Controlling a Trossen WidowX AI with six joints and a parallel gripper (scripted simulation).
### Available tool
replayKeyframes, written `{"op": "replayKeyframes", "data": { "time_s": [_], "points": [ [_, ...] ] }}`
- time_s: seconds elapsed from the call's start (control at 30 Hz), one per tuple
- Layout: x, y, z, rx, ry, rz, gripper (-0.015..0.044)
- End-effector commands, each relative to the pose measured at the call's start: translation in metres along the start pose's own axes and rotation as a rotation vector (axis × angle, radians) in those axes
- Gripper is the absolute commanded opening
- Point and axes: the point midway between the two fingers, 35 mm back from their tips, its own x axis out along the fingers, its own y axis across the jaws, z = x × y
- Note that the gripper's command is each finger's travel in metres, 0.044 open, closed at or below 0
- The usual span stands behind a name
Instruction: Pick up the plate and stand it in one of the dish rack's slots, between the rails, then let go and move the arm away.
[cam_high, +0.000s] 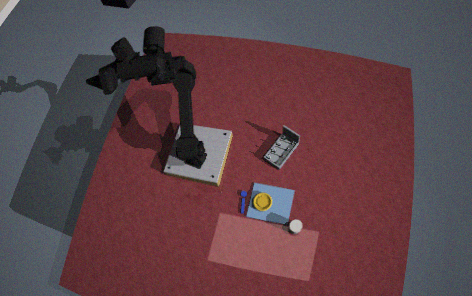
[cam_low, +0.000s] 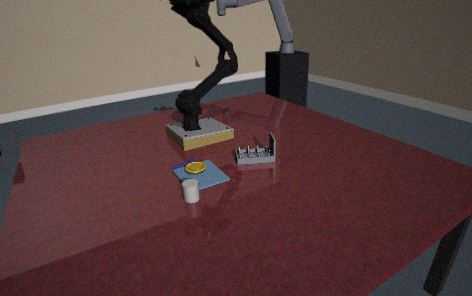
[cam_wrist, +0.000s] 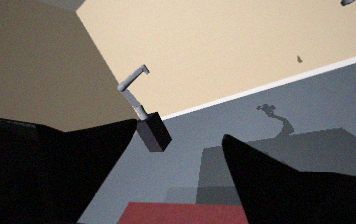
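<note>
A small yellow plate (cam_high: 262, 201) (cam_low: 195, 168) lies flat on the light blue mat (cam_high: 283, 198) (cam_low: 216, 176). The grey dish rack (cam_high: 291, 134) (cam_low: 256, 160) stands apart from it on the red table, with thin upright rails and a taller panel at one end. My gripper (cam_high: 88, 81) (cam_wrist: 180, 131) is open, with nothing between its dark fingers. It is raised on the far side of the arm's base from the plate and rack, pointing away from them. It is out of frame in the exterior view.
A white cup (cam_high: 296, 226) (cam_low: 190, 191) stands by a corner of the blue mat. A blue spoon-like utensil (cam_high: 243, 204) lies along the mat's side nearer the arm. The arm's base block (cam_high: 215, 150) (cam_low: 210, 141) sits near the rack. A paler rectangle (cam_high: 262, 255) shows on the table beyond the mat.
</note>
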Motion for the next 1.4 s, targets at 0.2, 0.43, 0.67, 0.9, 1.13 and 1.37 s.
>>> {"op": "replayKeyframes", "data": {
  "time_s": [0.2, 0.43, 0.67, 0.9, 1.13, 1.37],
  "points": [
    [0.000, 0.027, -0.006, -0.081, -0.020, 0.071, 0.0400],
    [-0.005, 0.077, -0.022, -0.211, -0.060, 0.211, 0.0400],
    [-0.017, 0.127, -0.044, -0.327, -0.092, 0.362, 0.0400],
    [-0.038, 0.173, -0.076, -0.458, -0.100, 0.536, 0.0400],
    [-0.067, 0.214, -0.116, -0.598, -0.099, 0.719, 0.0400],
    [-0.103, 0.245, -0.162, -0.741, -0.086, 0.908, 0.0400]
  ]
}}
